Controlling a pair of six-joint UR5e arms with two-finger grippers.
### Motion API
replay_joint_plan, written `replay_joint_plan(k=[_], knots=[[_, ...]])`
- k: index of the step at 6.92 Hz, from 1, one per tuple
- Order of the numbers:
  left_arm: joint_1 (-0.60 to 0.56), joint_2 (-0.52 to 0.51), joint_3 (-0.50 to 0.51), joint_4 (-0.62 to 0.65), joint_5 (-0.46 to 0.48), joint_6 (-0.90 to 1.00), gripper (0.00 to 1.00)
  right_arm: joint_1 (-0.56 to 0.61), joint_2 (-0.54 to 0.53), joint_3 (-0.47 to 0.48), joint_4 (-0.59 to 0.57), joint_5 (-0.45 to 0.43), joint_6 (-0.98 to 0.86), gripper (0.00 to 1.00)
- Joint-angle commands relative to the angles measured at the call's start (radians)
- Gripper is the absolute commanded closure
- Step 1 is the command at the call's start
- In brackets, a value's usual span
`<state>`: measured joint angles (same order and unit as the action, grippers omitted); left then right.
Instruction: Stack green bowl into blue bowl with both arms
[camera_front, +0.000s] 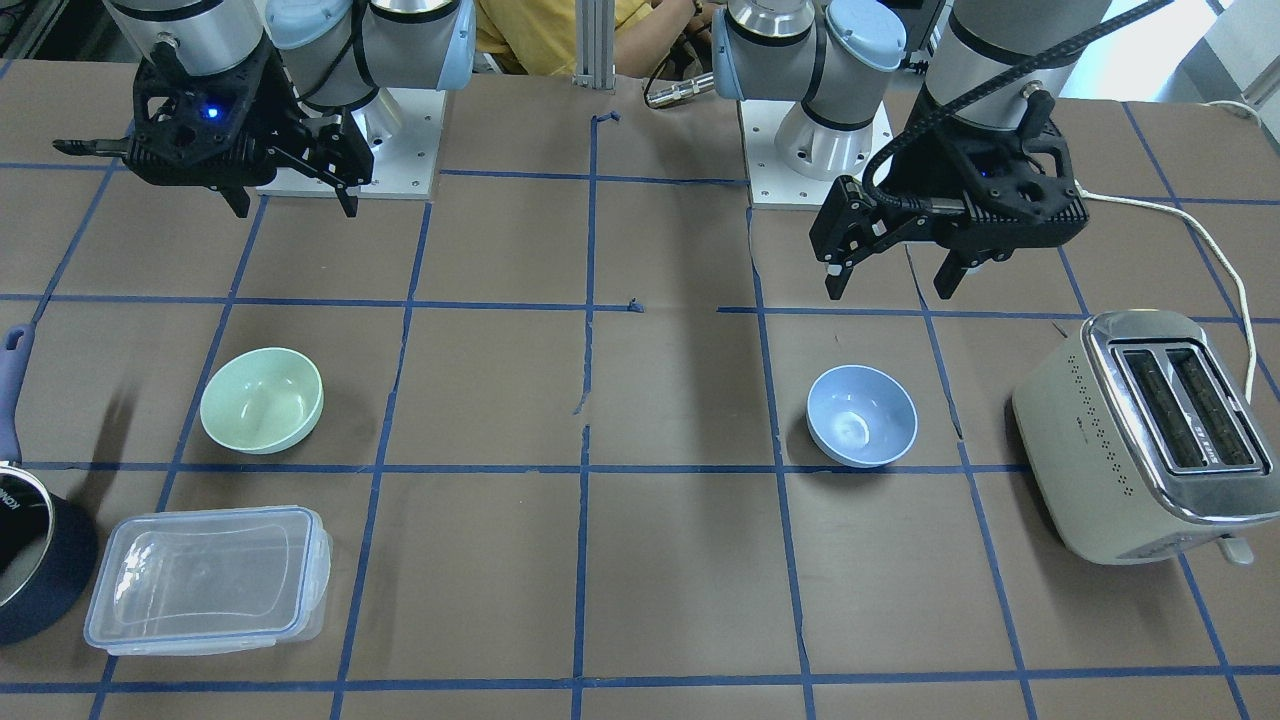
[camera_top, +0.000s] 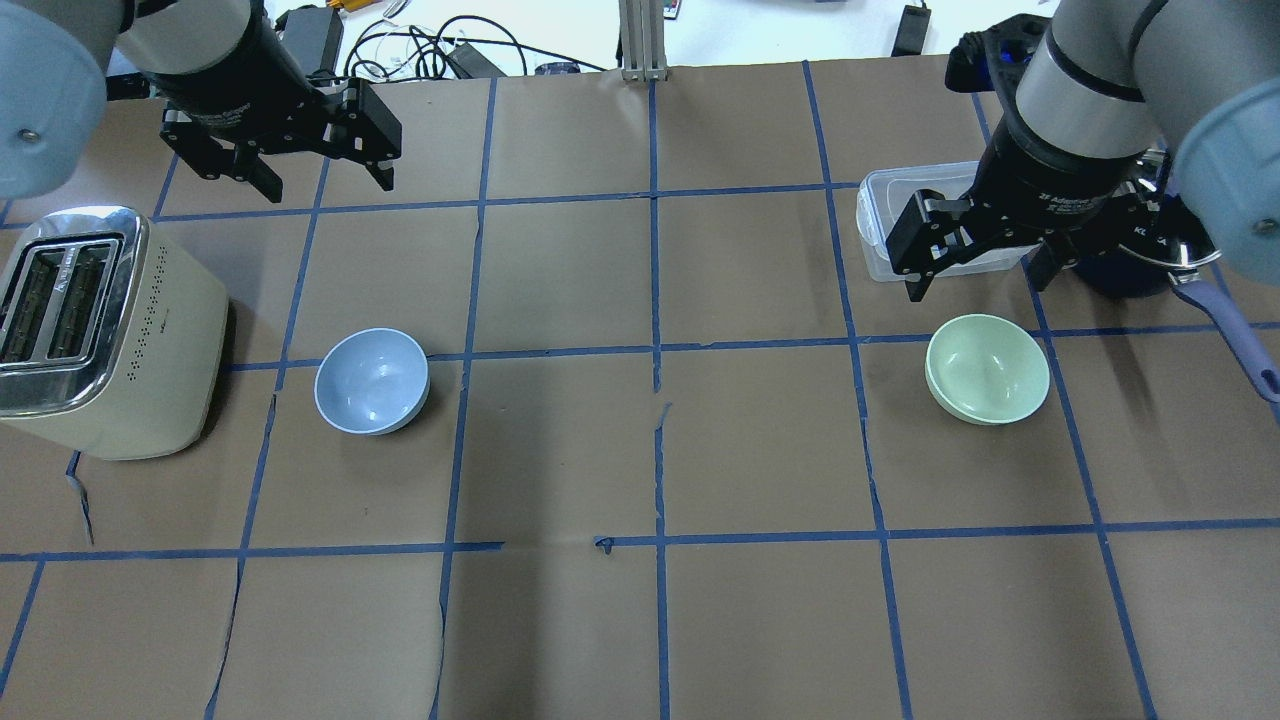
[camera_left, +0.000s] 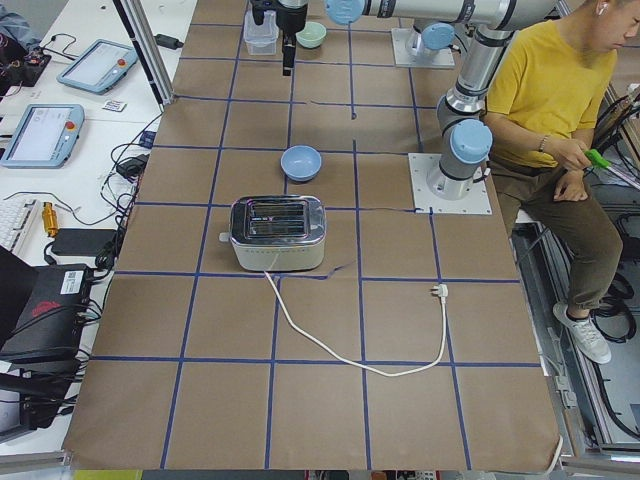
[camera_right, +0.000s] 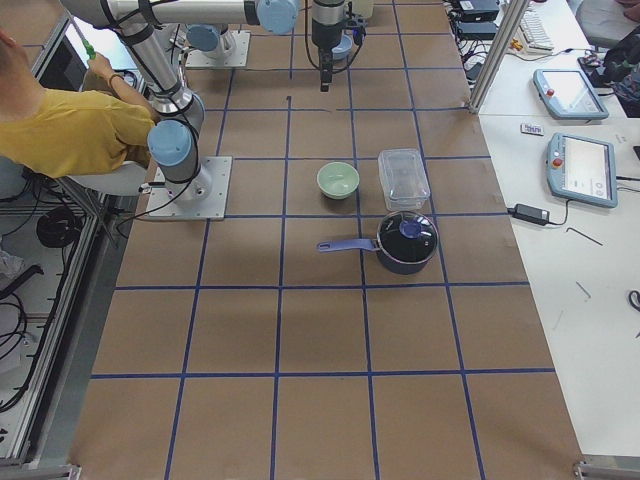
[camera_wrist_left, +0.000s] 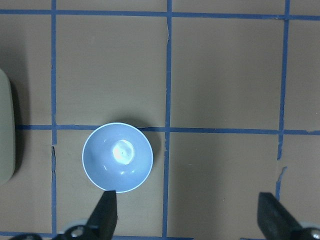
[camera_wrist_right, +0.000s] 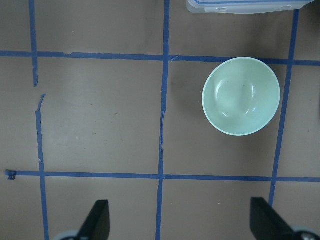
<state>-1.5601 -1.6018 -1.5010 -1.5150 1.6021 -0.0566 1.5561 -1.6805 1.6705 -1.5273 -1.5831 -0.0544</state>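
The pale green bowl (camera_front: 262, 400) sits upright and empty on the brown table; it also shows in the overhead view (camera_top: 988, 382) and the right wrist view (camera_wrist_right: 241, 96). The light blue bowl (camera_front: 862, 415) sits upright and empty on the other half of the table (camera_top: 372, 380), and shows in the left wrist view (camera_wrist_left: 117, 157). My right gripper (camera_top: 978, 285) hangs open and empty above the table, just beyond the green bowl. My left gripper (camera_top: 330, 185) hangs open and empty above the table, high up near the blue bowl. Neither gripper touches a bowl.
A cream toaster (camera_top: 90, 330) stands close to the blue bowl's outer side, its white cord (camera_front: 1200, 230) trailing off. A clear plastic container (camera_front: 205, 580) and a navy pot (camera_front: 30, 560) with a long handle lie near the green bowl. A person in yellow (camera_left: 550, 90) sits behind the arms.
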Motion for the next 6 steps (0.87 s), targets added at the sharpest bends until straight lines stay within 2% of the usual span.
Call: replay_joint_plan(k=[1, 6], knots=[[0.003, 0.000, -0.001, 0.001, 0.001, -0.006, 0.00, -0.001, -0.001, -0.001, -0.001, 0.000, 0.002, 0.00], [0.003, 0.000, -0.005, 0.001, 0.002, -0.002, 0.00, 0.001, 0.001, 0.002, -0.001, -0.002, 0.028, 0.00]])
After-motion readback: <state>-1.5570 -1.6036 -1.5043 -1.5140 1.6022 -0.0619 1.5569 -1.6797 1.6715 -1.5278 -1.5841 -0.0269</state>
